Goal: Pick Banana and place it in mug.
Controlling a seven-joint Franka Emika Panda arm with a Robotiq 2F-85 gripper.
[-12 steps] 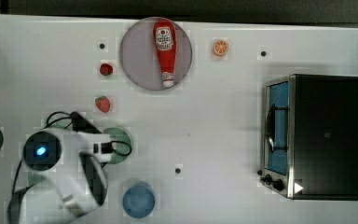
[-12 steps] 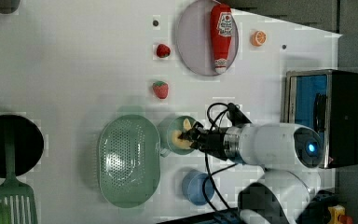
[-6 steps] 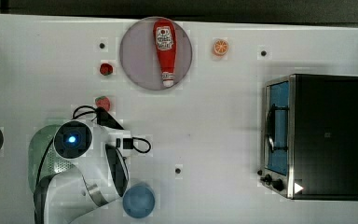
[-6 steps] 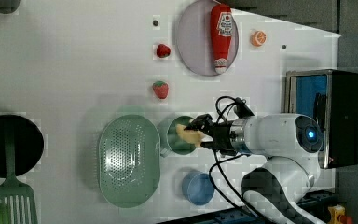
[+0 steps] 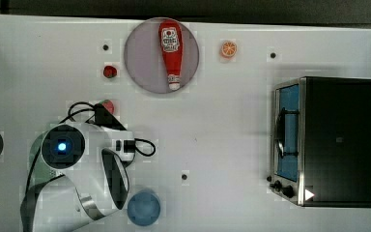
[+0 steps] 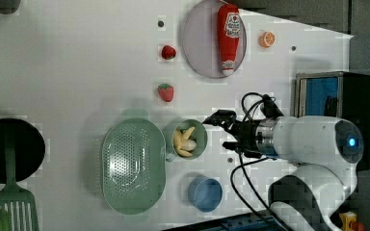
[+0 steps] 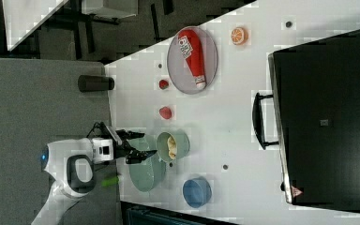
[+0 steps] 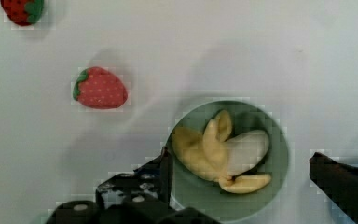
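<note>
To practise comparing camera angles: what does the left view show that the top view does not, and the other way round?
Left view alone: the banana lying inside the mug, the green perforated basket, a spatula, and the open gripper beside the mug. Top view alone: the whole dark roof of the toaster oven. Both: the ketchup bottle on its plate, the orange slice, the blue cup.
</note>
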